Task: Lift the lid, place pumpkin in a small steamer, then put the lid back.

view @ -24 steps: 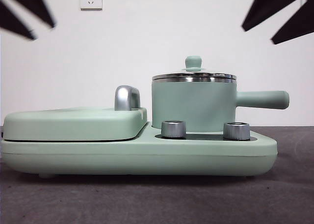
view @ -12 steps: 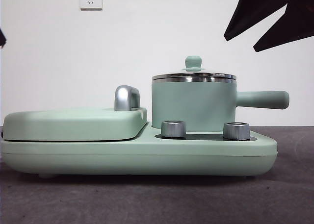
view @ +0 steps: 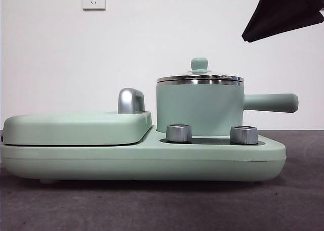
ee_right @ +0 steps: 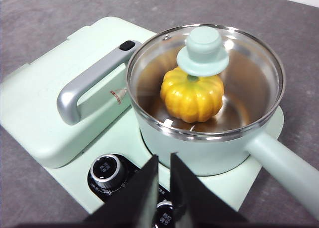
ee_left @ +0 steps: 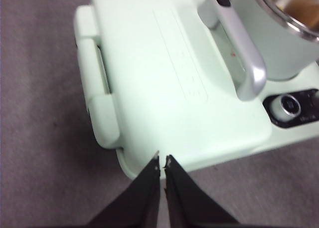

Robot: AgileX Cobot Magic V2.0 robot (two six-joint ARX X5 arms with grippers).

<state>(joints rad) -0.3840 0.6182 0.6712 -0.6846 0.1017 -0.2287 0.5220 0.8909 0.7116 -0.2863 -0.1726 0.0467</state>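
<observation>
Fingers first: front view shows one black gripper only as a dark tip at top corner, well above the round clear glass lid, which sits on the mint-green cylindrical small steamer.

Left wrist view: left gripper nearly shut, holding nothing, over the flat mint-green rectangular cover.

Right wrist view: right gripper nearly shut, empty, near the pot's front. Glossy yellow-orange ribbed pumpkin lies inside, under the lid.

Risk: a careless pass could clip the knob and knock the lid askew.
</observation>
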